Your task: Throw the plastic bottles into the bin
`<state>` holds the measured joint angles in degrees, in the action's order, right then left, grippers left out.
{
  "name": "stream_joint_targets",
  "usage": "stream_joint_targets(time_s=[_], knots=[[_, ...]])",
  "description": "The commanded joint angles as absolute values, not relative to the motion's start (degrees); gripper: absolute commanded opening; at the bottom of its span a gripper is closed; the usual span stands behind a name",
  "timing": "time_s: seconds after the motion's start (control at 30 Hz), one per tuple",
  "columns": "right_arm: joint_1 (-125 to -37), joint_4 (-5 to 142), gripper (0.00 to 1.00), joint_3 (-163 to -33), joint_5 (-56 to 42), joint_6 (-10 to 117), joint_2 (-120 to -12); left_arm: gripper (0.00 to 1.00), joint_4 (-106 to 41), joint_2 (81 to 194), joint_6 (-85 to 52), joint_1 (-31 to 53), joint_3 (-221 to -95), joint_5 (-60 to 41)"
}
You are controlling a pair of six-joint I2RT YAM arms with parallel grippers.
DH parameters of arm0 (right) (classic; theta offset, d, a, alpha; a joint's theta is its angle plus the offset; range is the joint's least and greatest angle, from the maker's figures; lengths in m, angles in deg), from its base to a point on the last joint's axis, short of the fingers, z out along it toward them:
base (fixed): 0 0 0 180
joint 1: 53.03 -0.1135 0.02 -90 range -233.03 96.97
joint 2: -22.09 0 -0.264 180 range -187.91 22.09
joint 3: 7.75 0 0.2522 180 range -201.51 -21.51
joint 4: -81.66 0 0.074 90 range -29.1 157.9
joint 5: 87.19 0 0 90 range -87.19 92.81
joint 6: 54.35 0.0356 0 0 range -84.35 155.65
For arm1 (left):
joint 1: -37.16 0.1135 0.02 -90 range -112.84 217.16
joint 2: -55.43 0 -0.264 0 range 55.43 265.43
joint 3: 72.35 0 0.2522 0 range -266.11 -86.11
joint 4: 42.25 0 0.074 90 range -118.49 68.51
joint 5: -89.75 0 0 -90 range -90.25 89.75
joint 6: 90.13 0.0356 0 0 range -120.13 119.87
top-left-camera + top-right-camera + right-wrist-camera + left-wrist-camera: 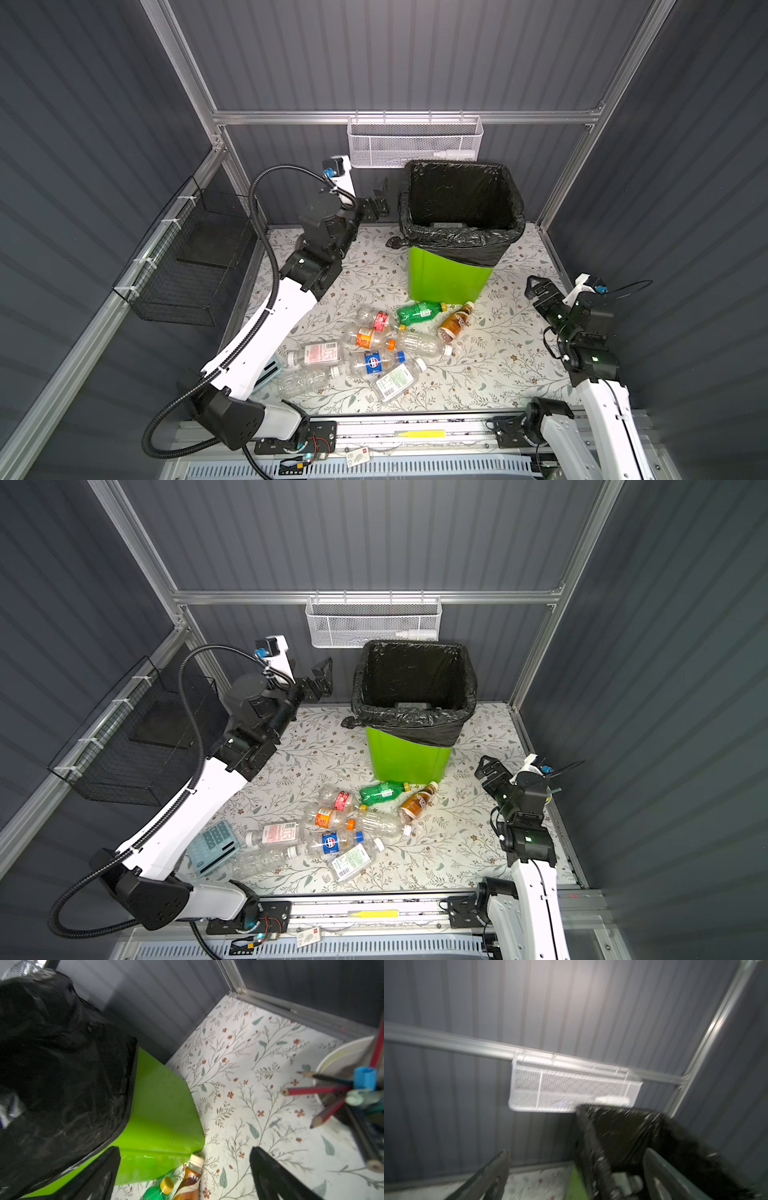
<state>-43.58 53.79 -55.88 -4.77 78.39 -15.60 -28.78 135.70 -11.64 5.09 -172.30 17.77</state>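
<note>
The green bin (446, 276) (405, 756), lined with a black bag, stands at the back of the floral table. Several plastic bottles lie in a heap before it, among them a green one (419, 311) (158, 1190), an amber one (455, 324) (189, 1180) and a blue-labelled one (374, 362). My left gripper (380, 203) (322, 677) (577, 1167) hangs open and empty beside the bin's left rim (591, 1147); its view is blurred. A pale shape (625, 1183) lies inside the bag. My right gripper (536, 286) (486, 766) (185, 1169) is open and empty, right of the bin, above the table.
A white mesh basket (415, 141) holding a white squeeze bottle (453, 154) hangs on the back rail above the bin. A black wire basket (195, 266) hangs on the left wall. A teal calculator (214, 845) lies under the left arm. A white cup of pencils (340, 1057) stands near the right gripper.
</note>
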Motion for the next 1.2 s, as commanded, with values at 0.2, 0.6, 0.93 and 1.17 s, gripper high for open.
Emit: stream_joint_targets(time_s=[0.2, 0.6, 0.93, 1.17], knots=[[-51.2, 56.6, 0.99, -51.9, -8.4, 75.7, -16.5, 1.00, -11.8, 130.8, -27.1, 16.0, -155.9, 24.4], [-81.8, 53.7, 0.98, -52.4, 6.0, 60.3, -23.0, 1.00, -11.8, 131.9, -35.8, 26.9, -144.9, 20.1], [-98.1, 48.6, 0.96, -64.9, 7.9, 42.9, -43.2, 1.00, -13.5, 133.0, -41.6, 31.1, -139.8, 15.8], [-103.2, 47.2, 0.93, -69.2, 3.8, 37.1, -51.6, 1.00, -13.5, 133.2, -41.8, 31.3, -139.2, 15.7]])
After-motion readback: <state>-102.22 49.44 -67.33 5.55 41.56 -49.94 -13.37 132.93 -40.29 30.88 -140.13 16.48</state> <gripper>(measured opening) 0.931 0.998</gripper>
